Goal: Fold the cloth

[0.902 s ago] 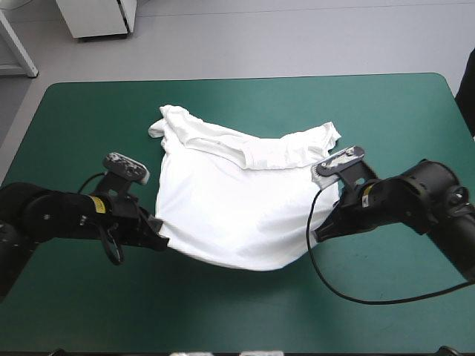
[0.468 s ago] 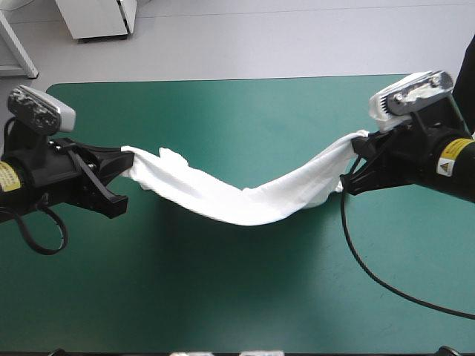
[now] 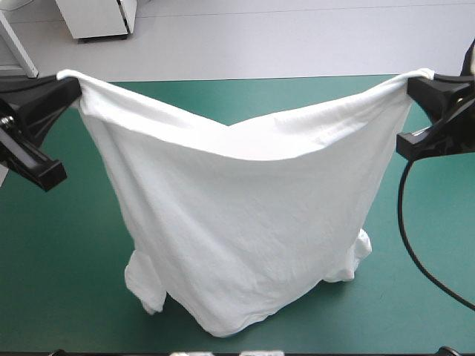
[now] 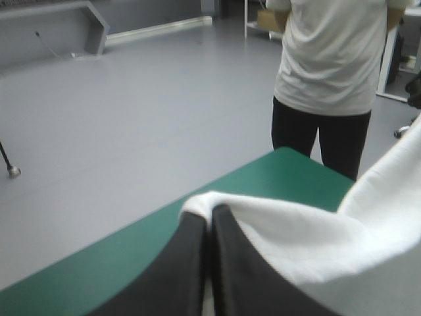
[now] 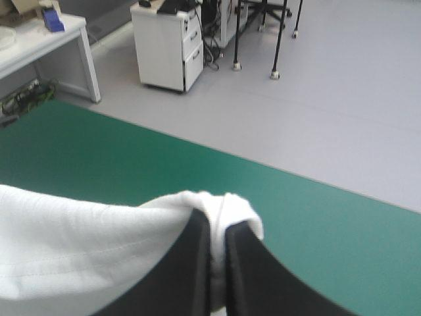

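A white T-shirt (image 3: 237, 222) hangs spread like a curtain over the teal-green tabletop (image 3: 59, 297), its lower end drooping toward the near edge. The left gripper (image 3: 70, 83) and right gripper (image 3: 417, 80) each clamp their black fingers (image 4: 184, 263) on an upper corner.

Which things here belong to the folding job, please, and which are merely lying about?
Belonging: T-shirt, hanging between the arms; left gripper and right gripper, each shut on an upper corner.
Lying about: nothing visible; just the teal-green cover beneath.
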`<move>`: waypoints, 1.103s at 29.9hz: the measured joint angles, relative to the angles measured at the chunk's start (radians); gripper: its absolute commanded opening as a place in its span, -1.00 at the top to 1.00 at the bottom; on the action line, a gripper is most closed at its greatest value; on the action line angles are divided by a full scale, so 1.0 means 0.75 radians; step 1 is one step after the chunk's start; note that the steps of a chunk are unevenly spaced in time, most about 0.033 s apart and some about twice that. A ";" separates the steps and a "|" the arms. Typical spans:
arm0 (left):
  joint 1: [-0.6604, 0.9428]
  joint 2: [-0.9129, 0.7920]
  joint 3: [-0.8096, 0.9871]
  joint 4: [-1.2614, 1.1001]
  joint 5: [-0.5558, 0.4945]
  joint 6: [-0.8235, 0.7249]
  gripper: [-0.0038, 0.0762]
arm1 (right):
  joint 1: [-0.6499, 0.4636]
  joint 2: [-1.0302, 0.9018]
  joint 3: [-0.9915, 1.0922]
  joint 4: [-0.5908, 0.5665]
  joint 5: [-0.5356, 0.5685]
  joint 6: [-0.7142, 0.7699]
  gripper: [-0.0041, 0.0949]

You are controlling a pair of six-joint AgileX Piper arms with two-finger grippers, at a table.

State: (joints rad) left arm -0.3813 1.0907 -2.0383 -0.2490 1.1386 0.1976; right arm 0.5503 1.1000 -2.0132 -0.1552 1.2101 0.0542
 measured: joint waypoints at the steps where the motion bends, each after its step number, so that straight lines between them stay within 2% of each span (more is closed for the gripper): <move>1: 0.000 0.018 -0.035 0.000 -0.021 0.004 0.93 | 0.000 0.000 -0.019 0.000 -0.025 0.001 0.94; 8: 0.000 0.118 -0.214 0.000 -0.163 0.036 0.93 | 0.000 -0.007 -0.086 -0.051 -0.219 0.026 0.94; 15: 0.000 0.192 -0.239 0.019 -0.428 0.085 0.93 | 0.000 0.057 -0.090 -0.241 -0.446 0.150 0.94; 20: 0.000 0.329 -0.239 0.070 -0.690 0.086 0.93 | 0.000 0.217 -0.191 -0.438 -0.512 0.259 0.94; 25: 0.000 0.496 -0.239 0.125 -0.992 0.086 0.93 | -0.034 0.482 -0.474 -0.621 -0.550 0.324 0.95; 28: 0.014 0.611 -0.262 0.142 -1.157 0.086 0.93 | -0.129 0.661 -0.682 -0.589 -0.577 0.329 0.95; 33: 0.103 0.829 -0.424 0.099 -1.275 0.086 0.93 | -0.365 0.941 -0.929 -0.284 -0.658 0.259 0.95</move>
State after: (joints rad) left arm -0.3044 1.7121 -2.3566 -0.1748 0.1827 0.2623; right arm 0.2764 1.8060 -2.7100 -0.3683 0.7162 0.2481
